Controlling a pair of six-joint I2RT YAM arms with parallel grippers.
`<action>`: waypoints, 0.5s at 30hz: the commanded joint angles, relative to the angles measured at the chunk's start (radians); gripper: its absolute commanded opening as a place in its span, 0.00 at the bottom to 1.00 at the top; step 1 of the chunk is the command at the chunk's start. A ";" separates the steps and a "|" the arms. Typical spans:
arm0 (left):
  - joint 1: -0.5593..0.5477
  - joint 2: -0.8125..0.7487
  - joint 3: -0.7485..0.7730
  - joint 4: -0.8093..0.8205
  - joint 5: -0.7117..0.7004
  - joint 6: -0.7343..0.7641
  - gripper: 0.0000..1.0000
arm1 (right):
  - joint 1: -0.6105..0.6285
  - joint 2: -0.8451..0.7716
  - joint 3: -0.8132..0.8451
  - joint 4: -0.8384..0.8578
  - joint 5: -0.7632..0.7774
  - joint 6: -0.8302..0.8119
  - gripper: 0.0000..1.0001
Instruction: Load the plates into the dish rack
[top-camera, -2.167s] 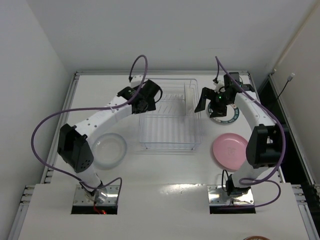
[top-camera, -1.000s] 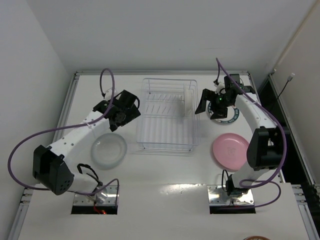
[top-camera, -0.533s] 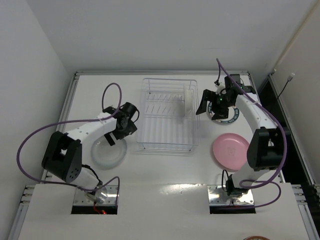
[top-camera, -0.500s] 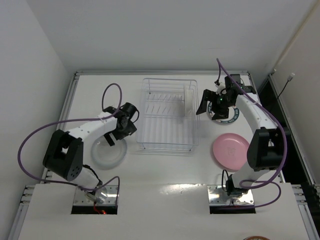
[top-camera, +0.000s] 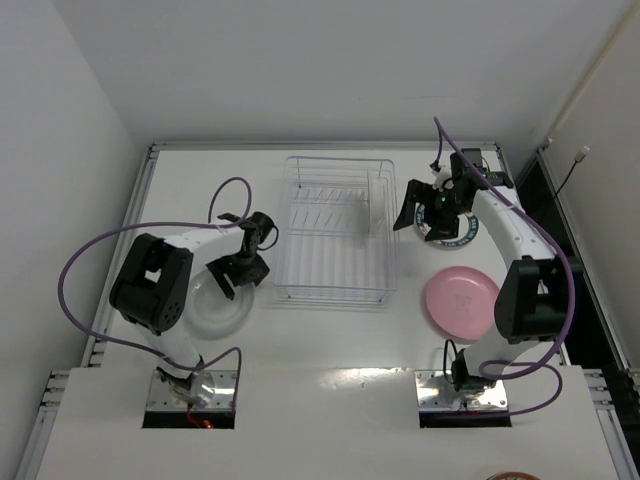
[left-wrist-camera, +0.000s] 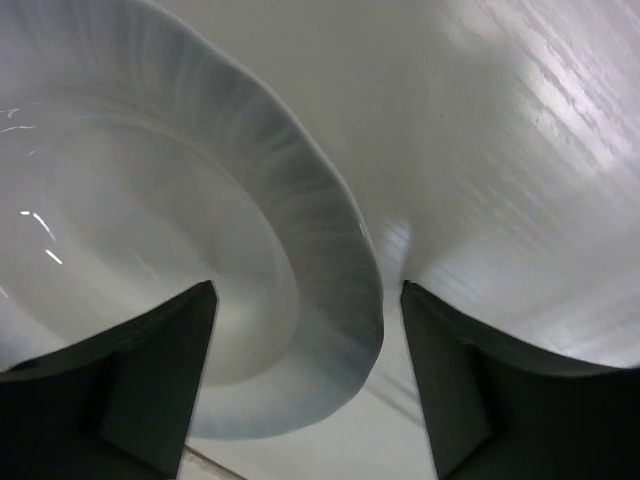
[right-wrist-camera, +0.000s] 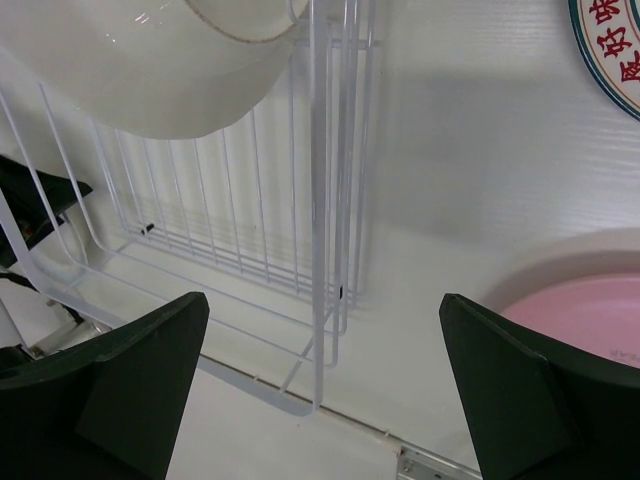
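Observation:
The clear glass plate (top-camera: 212, 305) lies flat on the table, left of the dish rack (top-camera: 336, 262). My left gripper (top-camera: 240, 272) is low over the plate's right rim. In the left wrist view the rim (left-wrist-camera: 330, 290) sits between the open gripper's (left-wrist-camera: 305, 330) dark fingers (left-wrist-camera: 130, 380), with a gap on both sides. My right gripper (top-camera: 416, 216) hangs open and empty between the rack's right wall (right-wrist-camera: 320, 180) and the teal-rimmed plate (top-camera: 460, 232) (right-wrist-camera: 610, 50). The pink plate (top-camera: 460, 300) (right-wrist-camera: 590, 310) lies nearer the front right.
A white rounded object (top-camera: 378, 203) (right-wrist-camera: 150, 70) stands inside the rack near its right side. Purple cables (top-camera: 100, 250) loop off both arms. White walls close in behind and to the left; the table's metal frame (top-camera: 150, 170) runs along its edges.
My left arm swung away from the rack and came down onto the glass plate's right rim, and its jaws have narrowed a little. The right arm has barely moved.

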 joint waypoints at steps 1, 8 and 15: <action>0.040 0.009 -0.009 0.036 0.033 0.026 0.64 | -0.006 -0.014 0.018 0.004 -0.001 -0.002 1.00; 0.072 0.011 0.020 0.045 0.033 0.046 0.02 | -0.006 -0.005 0.018 -0.016 0.008 -0.012 1.00; 0.082 -0.008 0.277 -0.080 -0.021 0.095 0.00 | -0.006 0.016 0.029 -0.016 0.008 -0.012 1.00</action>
